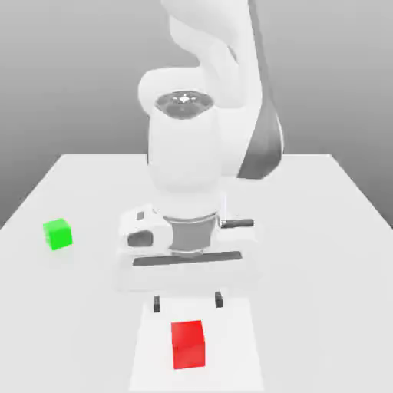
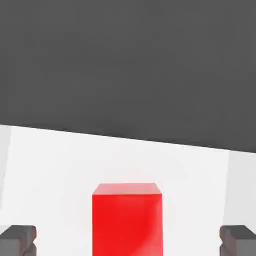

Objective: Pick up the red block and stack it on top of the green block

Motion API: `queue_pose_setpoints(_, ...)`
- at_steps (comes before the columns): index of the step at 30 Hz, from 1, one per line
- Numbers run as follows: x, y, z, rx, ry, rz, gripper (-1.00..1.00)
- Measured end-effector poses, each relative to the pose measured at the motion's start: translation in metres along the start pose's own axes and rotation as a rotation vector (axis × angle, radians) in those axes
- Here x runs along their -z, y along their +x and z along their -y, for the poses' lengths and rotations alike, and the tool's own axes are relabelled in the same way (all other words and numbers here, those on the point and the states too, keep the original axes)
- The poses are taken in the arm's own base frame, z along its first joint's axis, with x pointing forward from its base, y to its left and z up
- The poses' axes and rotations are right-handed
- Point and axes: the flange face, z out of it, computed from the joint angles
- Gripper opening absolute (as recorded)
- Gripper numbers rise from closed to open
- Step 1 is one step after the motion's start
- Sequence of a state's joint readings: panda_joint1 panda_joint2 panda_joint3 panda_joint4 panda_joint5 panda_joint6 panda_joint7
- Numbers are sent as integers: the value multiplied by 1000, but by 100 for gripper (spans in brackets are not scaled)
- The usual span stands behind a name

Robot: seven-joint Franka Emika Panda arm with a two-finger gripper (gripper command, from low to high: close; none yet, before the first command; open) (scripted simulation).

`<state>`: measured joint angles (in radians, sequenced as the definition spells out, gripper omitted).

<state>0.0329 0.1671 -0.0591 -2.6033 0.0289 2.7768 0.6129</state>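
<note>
Green block [image 1: 57, 233]: resting on the white table [image 1: 330, 230], far toward the exterior view's left of the arm's hand; bare on top, nothing stacked there.
Table: plain white surface, carrying both blocks and the arm's shadow.
Arm [image 1: 192, 153]: white, bent over the middle of the table, hand pointing down.
Gripper [image 1: 188, 302]: hanging above the table, nearer the camera than the arm's body; two dark fingertips [image 1: 156, 304] showing below the hand.
Jaws: spread wide, with nothing between them and nothing held; in the hand view one dark fingertip [image 2: 17, 239] on each side of the red block, each with a clear gap to the block's faces.
Red block [image 1: 188, 344]: on the table, just below and in front of the gripper in the exterior view, roughly centred between the fingertips; well apart from the green block, toward the exterior view's right of it.
Red block in hand view [image 2: 127, 220]: upright, square to the fingers, sitting in the gap between them but not touched.
Done so far: gripper lined up over the red block, judging by its centred place between the open fingers.
Left to do: lowering around the red block, closing on it, lifting, carrying toward the green block, setting down on top, letting go.
Progress: early; no grasp yet, no stack yet.
Likely next need: a straight descent, keeping the block centred so both fingers meet its side faces evenly.
</note>
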Motion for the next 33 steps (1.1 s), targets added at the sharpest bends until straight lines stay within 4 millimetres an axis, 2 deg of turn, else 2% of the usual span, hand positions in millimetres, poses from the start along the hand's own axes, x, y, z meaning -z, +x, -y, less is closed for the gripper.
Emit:
queue_pose_setpoints(3, -36, -1, -1, 1, -4, 4, 0)
queue_pose_setpoints(4, -46, -2, -2, 1, -4, 5, -100)
queue_pose_setpoints(11, -48, -2, -2, 1, -5, 5, -100)
queue_pose_setpoints(16, 2, -2, -1, 1, -5, 5, -100)
queue_pose_setpoints(17, 10, 2, -9, -29, -6, 4, -100)
queue_pose_setpoints(19, 18, 18, -45, -177, -13, -3, -100)
queue_pose_setpoints(21, 24, 36, -95, -363, -19, -9, -100)
queue_pose_setpoints(24, 31, 48, -161, -621, -26, -16, -100)
queue_pose_setpoints(28, 39, 46, -243, -958, -32, -22, -100)
queue_pose_setpoints(33, 47, 22, -325, -1345, -32, -24, -100)
